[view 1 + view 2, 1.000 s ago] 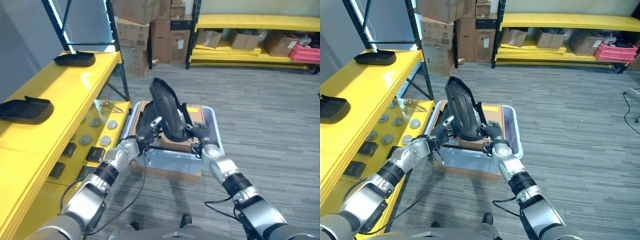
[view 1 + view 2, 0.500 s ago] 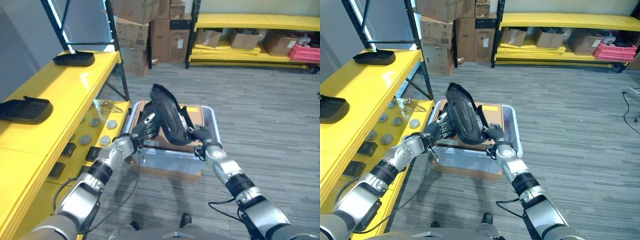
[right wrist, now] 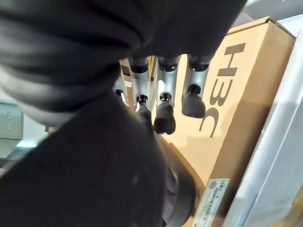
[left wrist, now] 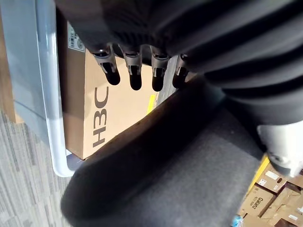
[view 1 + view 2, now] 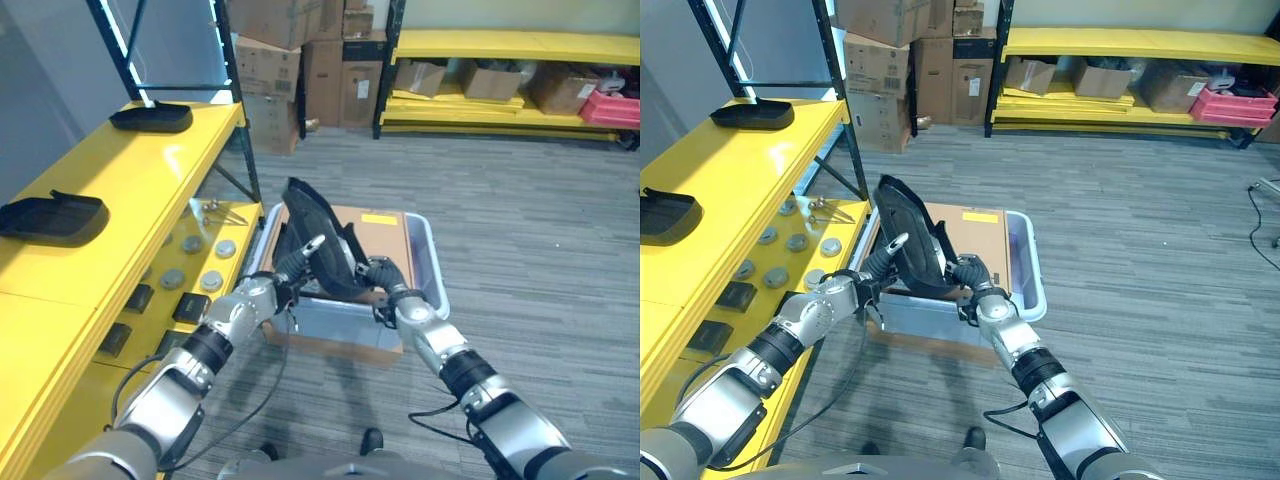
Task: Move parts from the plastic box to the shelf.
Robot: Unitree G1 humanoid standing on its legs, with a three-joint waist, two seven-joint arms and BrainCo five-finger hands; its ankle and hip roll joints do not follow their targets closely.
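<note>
A large black curved part (image 5: 318,243) stands tilted above the grey plastic box (image 5: 428,262), held between my two hands. My left hand (image 5: 283,272) lies against its left side with straight fingers (image 4: 135,75), and the part (image 4: 180,156) runs between those fingers and the thumb. From the right, my right hand (image 5: 386,280) curls round the part's lower edge, its fingers (image 3: 163,109) bent beside the part (image 3: 94,161). Inside the plastic box sits a brown cardboard box (image 5: 380,225). The yellow shelf (image 5: 130,180) is to my left.
Two black parts (image 5: 150,117) (image 5: 50,215) lie on the yellow shelf's top. Its lower level holds round discs (image 5: 190,262) and dark blocks (image 5: 135,298). A black upright post (image 5: 235,100) stands at the shelf's corner. Cardboard boxes (image 5: 300,60) and another yellow rack (image 5: 510,45) stand at the back.
The black part has come lower and a little to the left, now tilted over the box's left half. Only my right hand went down with it.
</note>
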